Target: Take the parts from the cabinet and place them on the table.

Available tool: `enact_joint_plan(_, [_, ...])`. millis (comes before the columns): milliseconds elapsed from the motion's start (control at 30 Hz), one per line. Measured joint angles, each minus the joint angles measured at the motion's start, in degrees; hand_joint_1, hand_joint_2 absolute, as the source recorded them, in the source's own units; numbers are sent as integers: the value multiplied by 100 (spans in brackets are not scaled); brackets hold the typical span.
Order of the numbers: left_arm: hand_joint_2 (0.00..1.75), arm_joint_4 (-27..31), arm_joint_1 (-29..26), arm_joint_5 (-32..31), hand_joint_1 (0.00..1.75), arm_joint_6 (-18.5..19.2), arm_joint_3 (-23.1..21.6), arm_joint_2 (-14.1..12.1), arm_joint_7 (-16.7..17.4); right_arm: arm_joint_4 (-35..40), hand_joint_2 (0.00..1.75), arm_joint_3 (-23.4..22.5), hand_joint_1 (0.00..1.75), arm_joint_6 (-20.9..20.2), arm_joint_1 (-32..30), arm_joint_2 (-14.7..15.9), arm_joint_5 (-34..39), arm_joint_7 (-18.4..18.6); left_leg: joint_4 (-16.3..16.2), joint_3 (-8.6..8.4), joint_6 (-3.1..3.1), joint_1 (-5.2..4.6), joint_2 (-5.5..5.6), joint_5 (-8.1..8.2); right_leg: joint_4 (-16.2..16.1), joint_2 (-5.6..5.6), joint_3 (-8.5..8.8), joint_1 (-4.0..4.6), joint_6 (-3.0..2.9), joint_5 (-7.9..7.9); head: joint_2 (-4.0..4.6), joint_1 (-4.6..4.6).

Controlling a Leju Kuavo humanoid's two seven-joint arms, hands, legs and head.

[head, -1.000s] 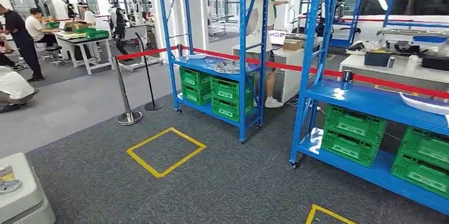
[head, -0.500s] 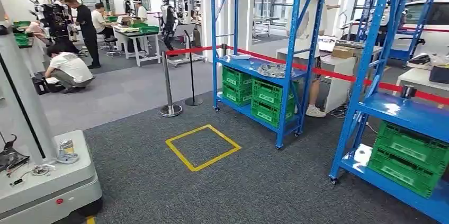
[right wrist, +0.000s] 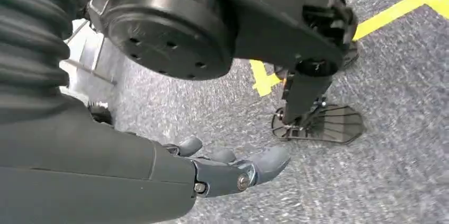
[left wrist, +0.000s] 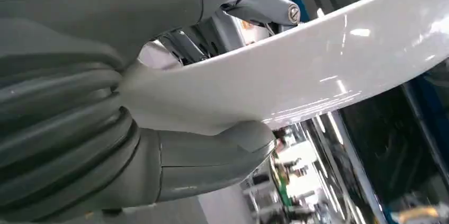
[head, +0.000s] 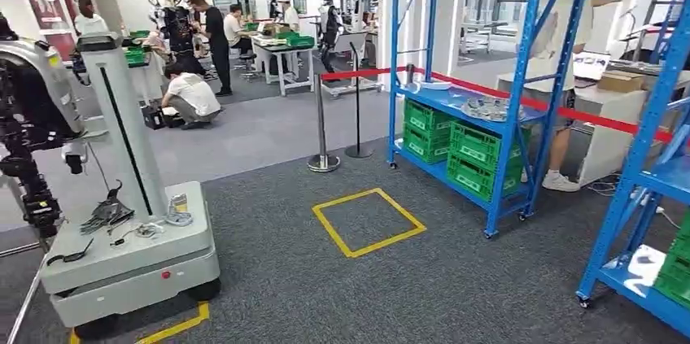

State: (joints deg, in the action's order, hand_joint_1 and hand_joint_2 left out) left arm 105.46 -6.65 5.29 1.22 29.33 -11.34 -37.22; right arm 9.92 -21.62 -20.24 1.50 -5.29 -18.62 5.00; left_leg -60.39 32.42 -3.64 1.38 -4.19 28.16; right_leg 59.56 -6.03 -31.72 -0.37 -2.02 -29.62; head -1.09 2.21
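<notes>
My left hand (left wrist: 159, 128) grips a long, glossy white part (left wrist: 317, 70), with the thick thumb under it and the darker fingers over it. My right hand (right wrist: 227, 171) hangs above the grey carpet, fingers stretched out with nothing in them. In the head view a blue cabinet rack (head: 521, 100) stands at middle right. Shiny metal parts (head: 488, 106) lie on its middle shelf, and green crates (head: 476, 157) sit below. A second blue rack (head: 643, 189) stands at the right edge.
A grey wheeled cart (head: 130, 254) with a tall column and small tools on top stands at the left. A yellow floor square (head: 368, 220) lies between it and the rack. Stanchions (head: 322, 128) carry a red belt. People work at tables behind; one person (head: 569, 76) stands past the rack.
The camera has swung left: the racks and yellow square have slid right in the picture, and the grey cart has come fully into view at the left.
</notes>
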Motion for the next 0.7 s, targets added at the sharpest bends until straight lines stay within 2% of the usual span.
enact_joint_plan(33, [175, -13, 57, 15, 175, 0, -7, -18, 6, 0, 175, -2, 0, 0, -4, -2, 9, -9, 125, -40, 55, -46, -132, 56, 23, -61, 5, 46, 39, -28, 0, 2])
enact_joint_plan(67, [175, -17, 69, 33, 175, 0, -13, -24, 15, 0, 175, -2, 0, -2, 0, -4, 11, -2, 133, -47, 126, -41, -39, 10, 25, -107, 10, 49, 68, -37, 0, 0])
enact_joint_plan(167, [175, -74, 67, 57, 175, 0, -15, -96, 24, 0, 175, -4, 0, -2, 28, -4, 17, 99, 138, 53, 223, -49, 186, -17, -15, -321, 77, 45, 161, -36, 0, -2])
enact_joint_plan(200, [175, -76, 63, 59, 175, -11, -22, -127, 20, 0, 175, -7, 0, 0, 41, -7, 20, 96, 178, -5, 271, -2, 254, -47, 14, -244, 81, 19, 214, -73, -2, -7])
enact_joint_plan(233, [175, -76, 61, 96, 175, -39, -24, -142, -5, 0, 175, -7, 0, -2, 49, -7, 26, 77, 176, -4, 297, 4, 315, -54, 187, 145, 23, -6, 246, -201, 0, -9])
enact_joint_plan(267, [175, -83, 78, 138, 175, -59, -26, -146, -2, 0, 175, -9, 0, -2, 43, -9, 44, 77, 174, 9, 323, 7, 367, -68, 551, 383, -144, -10, 250, -424, 0, -9])
enact_joint_plan(300, [175, -92, 79, 151, 175, -63, -33, -144, -7, 0, 175, -13, 0, -2, 32, -9, 46, 87, 173, 23, 328, 6, 430, -66, 988, 499, -352, -10, 254, -640, 0, -7])
enact_joint_plan(333, [175, -111, 79, 166, 175, -66, -41, -144, 2, 0, 175, -18, 0, -2, 11, -9, 46, 101, 170, 36, 334, -4, 504, -70, 1404, 547, -558, -8, 251, -802, 0, -11])
enact_joint_plan(367, [175, -136, 79, 175, 175, -74, -50, -144, 13, 0, 175, -20, 0, -2, -10, -9, 44, 105, 163, 48, 339, -14, 587, -75, 1666, 560, -702, -5, 242, -849, 0, -9])
enact_joint_plan(400, [175, -162, 78, 181, 175, -105, -55, -146, 20, 0, 175, -22, 0, -2, -25, -9, 44, 96, 154, 55, 337, -23, 685, -77, 1659, 566, -719, 2, 218, -748, 0, -9])
enact_joint_plan(433, [175, -184, 77, 195, 175, -127, -57, -151, 17, 0, 175, -26, 0, -2, -31, -9, 42, 77, 143, 57, 334, -28, 763, -78, 1404, 580, -613, 12, 184, -544, 0, -9])
enact_joint_plan(467, [175, -199, 75, 199, 175, -153, -57, -160, 15, 0, 175, -31, 0, -2, -26, -9, 42, 72, 137, 56, 327, -34, 853, -82, 933, 634, -398, 26, 135, -266, 0, -9])
enact_joint_plan(500, [175, -201, 74, 212, 175, -177, -55, -170, 6, 0, 175, -33, 0, -2, -21, -9, 41, 77, 135, 55, 317, -36, 928, -88, 383, 782, -139, 49, 76, 1, 0, -11])
enact_joint_plan(533, [175, -203, 72, 212, 175, -195, -57, -168, -2, 0, 175, -37, 0, -2, -18, 2, 42, 81, 136, 66, 295, -8, 978, -101, 46, 1113, 7, 35, 23, -11, 0, -7])
enact_joint_plan(567, [175, -201, 81, 212, 175, -227, -57, -173, -13, 0, 175, -37, 0, 0, -25, -2, 42, 81, 136, 84, 251, -34, 1047, -109, -8, 1066, 15, 69, 44, 10, 0, -9])
enact_joint_plan(633, [175, -186, 57, 194, 175, -293, -61, -157, -46, 0, 175, -39, 0, -2, -13, -7, 39, 81, 169, 120, 165, 10, 1161, -146, -6, 921, 14, 110, 44, 15, 0, -18])
enact_joint_plan(667, [175, -175, 46, 192, 175, -310, -61, -159, -57, 0, 175, -39, 0, 0, -13, -9, 39, 81, 210, 128, 114, 16, 1239, -177, -25, 855, 21, 120, 12, 33, 0, -17])
enact_joint_plan(700, [175, -153, 32, 188, 175, -315, -61, -170, -59, 0, 175, -39, 0, 0, -9, -44, 39, 81, 203, 164, 101, 5, 1199, -179, -118, 758, 57, 57, -31, 84, 0, -18])
